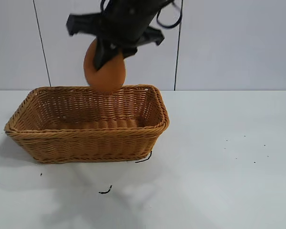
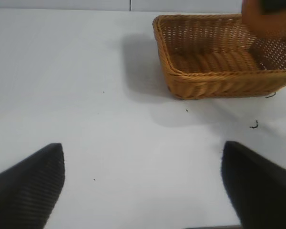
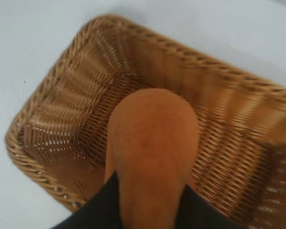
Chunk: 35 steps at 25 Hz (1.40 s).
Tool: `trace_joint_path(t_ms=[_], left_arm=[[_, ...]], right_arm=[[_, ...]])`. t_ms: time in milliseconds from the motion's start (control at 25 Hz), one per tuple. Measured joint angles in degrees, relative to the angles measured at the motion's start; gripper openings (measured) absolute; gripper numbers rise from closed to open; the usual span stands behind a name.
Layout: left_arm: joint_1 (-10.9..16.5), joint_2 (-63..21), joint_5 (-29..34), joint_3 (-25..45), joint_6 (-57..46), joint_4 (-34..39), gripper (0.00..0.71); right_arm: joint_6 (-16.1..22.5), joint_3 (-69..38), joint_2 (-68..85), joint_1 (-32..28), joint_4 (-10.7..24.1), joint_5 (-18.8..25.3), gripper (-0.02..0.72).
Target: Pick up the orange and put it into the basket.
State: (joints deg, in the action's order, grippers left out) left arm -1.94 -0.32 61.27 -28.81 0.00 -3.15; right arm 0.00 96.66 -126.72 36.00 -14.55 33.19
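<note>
The orange (image 1: 105, 71) is a dull-orange rounded lump held in the air above the back of the basket (image 1: 86, 143), a tan woven wicker basket on the white table. My right gripper (image 1: 107, 55) is shut on the orange from above. In the right wrist view the orange (image 3: 152, 152) hangs between the black fingers (image 3: 100, 210) over the basket's inside (image 3: 62, 124). My left gripper (image 2: 143, 186) is open and empty above bare table; the basket (image 2: 219, 81) and the orange (image 2: 267, 19) show far off there.
The white table (image 1: 229, 167) spreads to the right and front of the basket. Small dark scraps (image 1: 105, 191) lie on it in front of the basket. A white panelled wall (image 1: 229, 43) stands behind.
</note>
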Motion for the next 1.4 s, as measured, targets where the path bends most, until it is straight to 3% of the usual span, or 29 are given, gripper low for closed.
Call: trace_joint_path(t_ms=[120,240,480,640,760,960,1120,1400], left_arm=[[0.0,0.0,0.0,0.0,0.0,0.0,0.639],[0.0,0.0,0.0,0.0,0.0,0.0,0.639],[0.0,0.0,0.0,0.0,0.0,0.0,0.639],[0.0,0.0,0.0,0.0,0.0,0.0,0.639],[0.0,0.0,0.0,0.0,0.0,0.0,0.639],[0.0,0.0,-0.1,0.0,0.0,0.0,0.639],[0.0,0.0,-0.1,0.0,0.0,0.0,0.639],[0.0,0.0,-0.1,0.0,0.0,0.0,0.639]], right_arm=[[0.0,0.0,0.6,0.0,-0.2,-0.2,0.544],[0.0,0.7,2.2,0.0,-0.3,1.9,0.650],[1.9,9.5,3.2,-0.7,0.6,13.9,0.676],[4.2,16.4,3.3,-2.8,4.0,19.9,0.675],[6.0,19.4,3.4,-5.3,8.7,23.7,0.675],[6.9,20.0,3.4,-12.4,14.2,28.7,0.675],[7.0,20.1,3.4,-19.6,15.1,31.5,0.675],[6.0,20.1,3.4,-30.8,15.1,32.7,0.675]])
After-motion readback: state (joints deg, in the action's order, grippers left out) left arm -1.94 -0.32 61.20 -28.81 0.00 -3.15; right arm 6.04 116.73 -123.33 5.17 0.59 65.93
